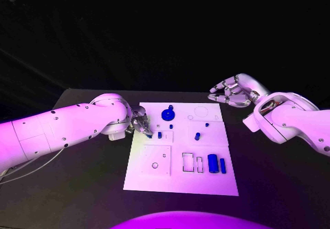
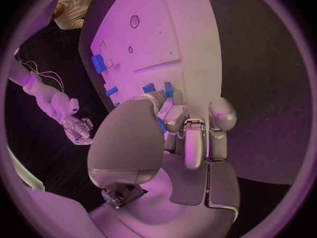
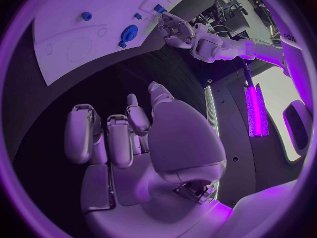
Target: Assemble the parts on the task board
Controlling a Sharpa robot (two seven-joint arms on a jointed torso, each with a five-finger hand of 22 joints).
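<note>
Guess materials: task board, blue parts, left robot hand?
Task board: likely matte white plastic, flat and glare-free. Blue parts: look like smooth moulded or printed plastic, evenly coloured. Left robot hand: silvery shells with soft sheen, metal or coated plastic; cannot tell.

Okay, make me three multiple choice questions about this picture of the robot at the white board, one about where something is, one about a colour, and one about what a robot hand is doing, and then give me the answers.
1. Where is the left robot hand?
A. At the left edge of the task board
B. Off the table
C. Above the board's near right corner

2. What colour is the round part near the board's far edge?
A. Blue
B. Yellow
C. Red

3. What is the right robot hand doing?
A. Gripping a long part
B. Hanging with nothing in it, fingers curled, off the board's far right corner
C. Pressing flat on the board

Answers: 1 A, the head view shows its fingers at the board's left edge by a small blue piece. 2 A, it shows blue on the white plate. 3 B, the right wrist view shows an empty palm above the dark table.
</note>
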